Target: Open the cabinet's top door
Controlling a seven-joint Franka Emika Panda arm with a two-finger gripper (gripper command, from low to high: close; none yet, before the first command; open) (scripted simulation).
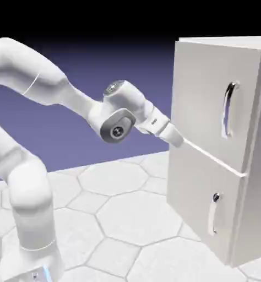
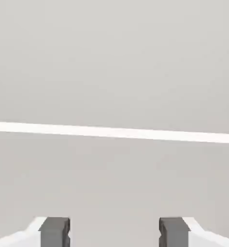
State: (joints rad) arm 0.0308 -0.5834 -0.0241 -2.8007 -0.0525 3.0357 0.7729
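The off-white cabinet (image 1: pixel 254 220) stands at the right of the exterior view. Its top door (image 1: pixel 204 93) is the larger panel, with a long curved silver handle (image 1: pixel 228 109) near its right edge, and looks flush with the front. My gripper (image 1: pixel 179 141) points at the door's lower left corner, right by the seam (image 1: pixel 212 157) between the two doors and well left of the handle. In the hand view my gripper (image 2: pixel 114 234) is open, with nothing between the grey fingertips (image 2: pixel 54 231). Off-white panel fills that view, crossed by the bright seam (image 2: pixel 114 132). The handle is out of that view.
Below the seam is the shorter door (image 1: pixel 196 198) with a small silver handle (image 1: pixel 213 213). The cabinet rests on a hexagon-patterned floor (image 1: pixel 121 220). My arm's base (image 1: pixel 31 242) rises at the lower left.
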